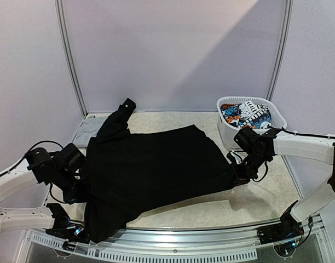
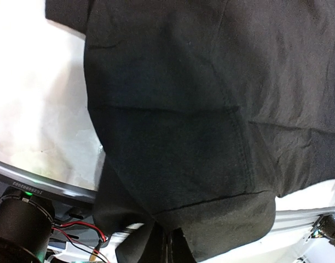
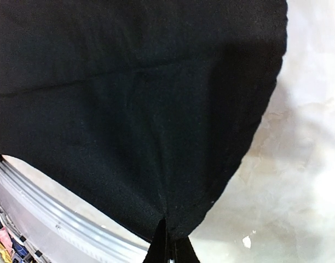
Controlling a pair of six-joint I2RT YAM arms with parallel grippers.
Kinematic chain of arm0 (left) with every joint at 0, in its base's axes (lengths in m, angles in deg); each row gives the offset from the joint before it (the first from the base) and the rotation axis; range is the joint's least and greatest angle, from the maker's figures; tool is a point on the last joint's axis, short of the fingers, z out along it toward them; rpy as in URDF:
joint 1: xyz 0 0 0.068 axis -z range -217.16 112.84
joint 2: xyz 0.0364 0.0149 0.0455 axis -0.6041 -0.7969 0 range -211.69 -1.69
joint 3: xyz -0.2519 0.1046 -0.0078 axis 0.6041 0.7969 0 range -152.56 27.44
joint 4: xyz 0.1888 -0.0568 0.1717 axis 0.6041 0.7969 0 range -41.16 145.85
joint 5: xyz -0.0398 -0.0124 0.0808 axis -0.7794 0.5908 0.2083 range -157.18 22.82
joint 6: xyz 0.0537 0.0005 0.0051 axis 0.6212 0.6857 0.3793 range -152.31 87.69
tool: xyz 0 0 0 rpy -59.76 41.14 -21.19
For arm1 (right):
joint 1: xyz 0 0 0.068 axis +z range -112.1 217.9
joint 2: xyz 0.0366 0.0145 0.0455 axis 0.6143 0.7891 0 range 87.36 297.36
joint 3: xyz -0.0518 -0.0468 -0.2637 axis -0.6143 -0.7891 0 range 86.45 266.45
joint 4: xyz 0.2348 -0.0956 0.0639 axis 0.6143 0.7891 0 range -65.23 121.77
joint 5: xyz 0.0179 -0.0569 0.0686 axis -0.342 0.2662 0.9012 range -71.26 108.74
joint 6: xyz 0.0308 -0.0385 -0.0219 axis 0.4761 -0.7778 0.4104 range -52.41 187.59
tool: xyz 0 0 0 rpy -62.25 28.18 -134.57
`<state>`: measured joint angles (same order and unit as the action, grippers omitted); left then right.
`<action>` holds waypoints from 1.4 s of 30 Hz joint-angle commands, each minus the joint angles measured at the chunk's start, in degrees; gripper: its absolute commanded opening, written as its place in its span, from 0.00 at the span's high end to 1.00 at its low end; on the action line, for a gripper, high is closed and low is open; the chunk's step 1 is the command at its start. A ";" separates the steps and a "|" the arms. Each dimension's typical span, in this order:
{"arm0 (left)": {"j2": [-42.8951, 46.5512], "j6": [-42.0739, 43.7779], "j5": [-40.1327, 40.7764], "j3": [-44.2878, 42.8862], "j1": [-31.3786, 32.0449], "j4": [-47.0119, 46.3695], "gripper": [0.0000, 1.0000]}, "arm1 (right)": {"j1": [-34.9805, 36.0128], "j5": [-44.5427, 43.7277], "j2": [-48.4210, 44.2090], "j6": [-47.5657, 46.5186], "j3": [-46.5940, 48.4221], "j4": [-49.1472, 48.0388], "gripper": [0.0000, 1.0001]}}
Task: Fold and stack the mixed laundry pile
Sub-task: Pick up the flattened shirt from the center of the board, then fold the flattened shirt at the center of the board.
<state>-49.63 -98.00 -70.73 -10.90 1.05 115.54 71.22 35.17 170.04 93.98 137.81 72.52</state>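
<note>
left arm [image 1: 11, 183]: white tube links, black joint housings
right arm [image 1: 305, 147]: same build, white links, chunky black joints
left cable [image 1: 44, 142]: thin black loop
right cable [image 1: 310, 133]: thin black run along the white link
motor housing [image 2: 19, 227]: black cylinder, ribbed
green LED [image 2: 28, 193]: lit
wires [image 2: 82, 229]: red and black
left hand [image 2: 168, 249]: black fingers
right hand [image 3: 168, 247]: black fingers

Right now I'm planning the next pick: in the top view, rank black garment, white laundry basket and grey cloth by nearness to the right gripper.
1. black garment: pinched in the right gripper, mid-table.
2. white laundry basket: just behind it, right side.
3. grey cloth: back left corner.
</note>
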 commanded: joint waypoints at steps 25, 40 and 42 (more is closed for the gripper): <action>-25.28 20.00 -0.79 -21.58 -18.02 4.01 1.00 | -6.05 -3.24 19.55 -4.27 34.39 12.29 1.00; -40.46 25.27 -2.36 -25.64 -21.92 4.05 1.00 | -8.98 -7.78 34.63 -5.28 46.46 22.03 1.00; -41.34 25.71 -2.16 -25.95 -22.59 3.87 1.00 | -9.54 -7.30 35.71 -5.28 47.20 23.13 1.00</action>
<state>-89.24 -74.38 -72.90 -35.51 -19.86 119.21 63.66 29.57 203.50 88.93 182.81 91.32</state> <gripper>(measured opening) 0.015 0.009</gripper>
